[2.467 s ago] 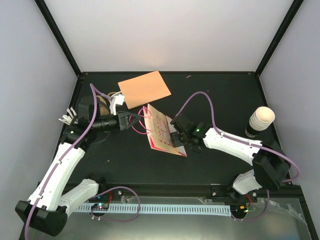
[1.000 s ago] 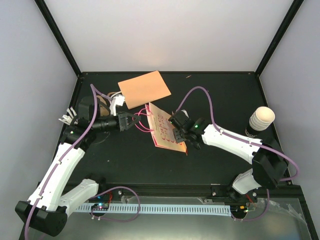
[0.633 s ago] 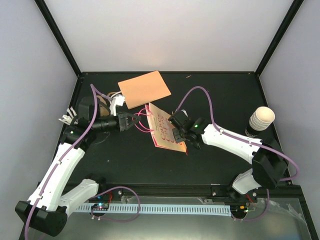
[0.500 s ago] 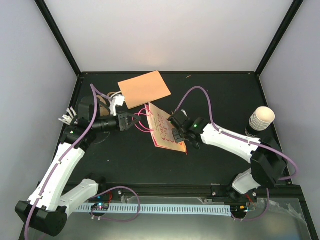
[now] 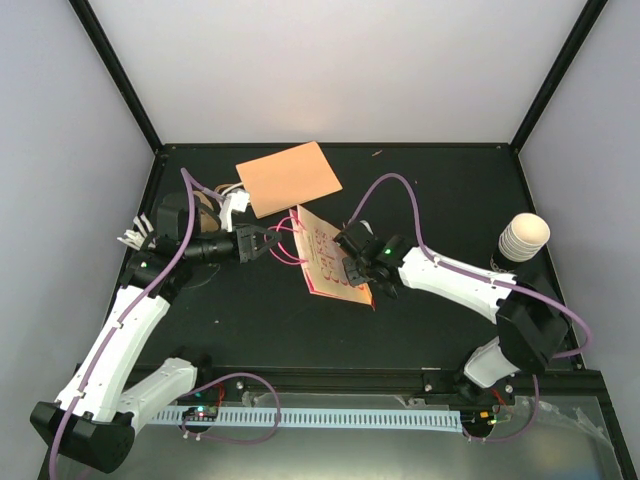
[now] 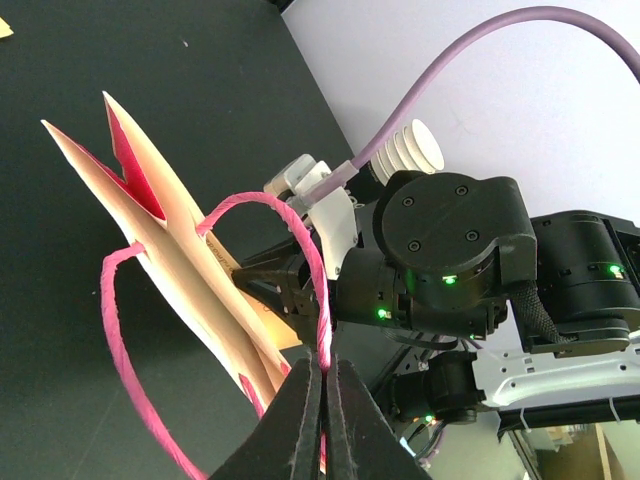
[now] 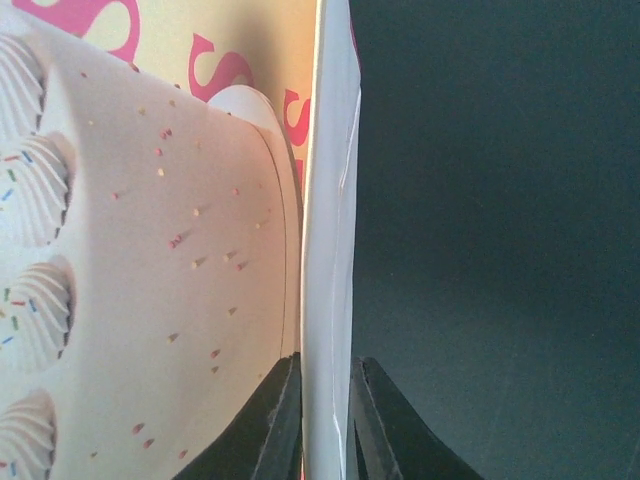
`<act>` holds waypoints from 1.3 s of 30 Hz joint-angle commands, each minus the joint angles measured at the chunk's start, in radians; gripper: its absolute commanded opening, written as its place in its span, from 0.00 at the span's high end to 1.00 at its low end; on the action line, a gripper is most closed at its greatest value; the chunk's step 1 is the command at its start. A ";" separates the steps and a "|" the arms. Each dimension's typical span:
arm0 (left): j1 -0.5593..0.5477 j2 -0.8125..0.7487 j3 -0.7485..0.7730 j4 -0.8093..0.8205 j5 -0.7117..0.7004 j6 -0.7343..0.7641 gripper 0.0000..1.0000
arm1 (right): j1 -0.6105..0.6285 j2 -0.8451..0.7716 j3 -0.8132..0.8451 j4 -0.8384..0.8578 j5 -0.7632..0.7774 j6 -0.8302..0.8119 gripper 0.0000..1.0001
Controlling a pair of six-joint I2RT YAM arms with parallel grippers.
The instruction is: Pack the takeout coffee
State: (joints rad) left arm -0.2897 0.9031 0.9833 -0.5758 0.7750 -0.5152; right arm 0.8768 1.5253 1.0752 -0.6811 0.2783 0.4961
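Judging the step in hand: opening up the cream paper bag (image 5: 322, 262) with pink print and pink lining, ahead of any loading.

Pinching one pink cord handle (image 6: 300, 225) of the paper bag between the fully closed fingers of the left gripper (image 6: 322, 372), on the left side of the paper bag. Clamping the thin white side wall of the paper bag between the narrowly set fingers of the right gripper (image 7: 325, 378), on the right side of the paper bag. Noting the paper bag standing tilted on the black table (image 5: 450, 190), with its mouth only slightly parted in the left wrist view.

Finding the stack of nested cream-white paper takeout cups (image 5: 523, 240), dark at its lower part, standing upright well to the right of the paper bag. Touching neither set of fingers, and lying well apart from both. Showing again as the stack of takeout cups (image 6: 412, 150) in the left wrist view, beyond the paper bag and behind the right arm.

Judging the packing itself not yet begun. Expecting the next move to call for spreading the mouth of the paper bag wider, then freeing the right gripper to reach the takeout cups. Flagging a risk of the paper bag collapsing or tipping once one grip lets go.
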 commanded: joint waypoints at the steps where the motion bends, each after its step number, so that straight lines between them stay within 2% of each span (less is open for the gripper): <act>1: -0.006 -0.013 0.027 -0.001 0.017 0.013 0.99 | 0.007 0.012 0.020 0.015 0.002 -0.006 0.83; 6: -0.007 -0.012 0.028 0.000 0.016 0.014 0.99 | 0.006 0.015 0.015 0.019 0.003 -0.007 0.84; 10: -0.007 -0.012 0.026 0.000 0.016 0.014 0.98 | 0.005 0.011 0.005 0.023 0.004 -0.008 0.88; 13: -0.006 -0.010 0.025 0.001 0.012 0.015 0.98 | 0.004 0.001 0.001 0.021 0.010 -0.007 0.98; 20: -0.005 -0.004 0.022 -0.014 -0.016 0.018 0.98 | -0.013 -0.061 -0.035 0.039 -0.001 -0.003 0.99; 25: 0.026 -0.016 0.010 -0.099 -0.162 0.036 0.98 | -0.066 -0.126 -0.092 0.079 -0.079 -0.012 0.99; 39: 0.245 -0.025 -0.084 -0.158 -0.100 0.114 0.98 | -0.327 -0.375 -0.281 0.239 -0.455 -0.016 0.99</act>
State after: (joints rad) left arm -0.0834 0.8890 0.9035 -0.7055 0.6586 -0.4473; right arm 0.6060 1.1915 0.8227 -0.5056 -0.0479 0.4873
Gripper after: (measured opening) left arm 0.029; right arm 0.030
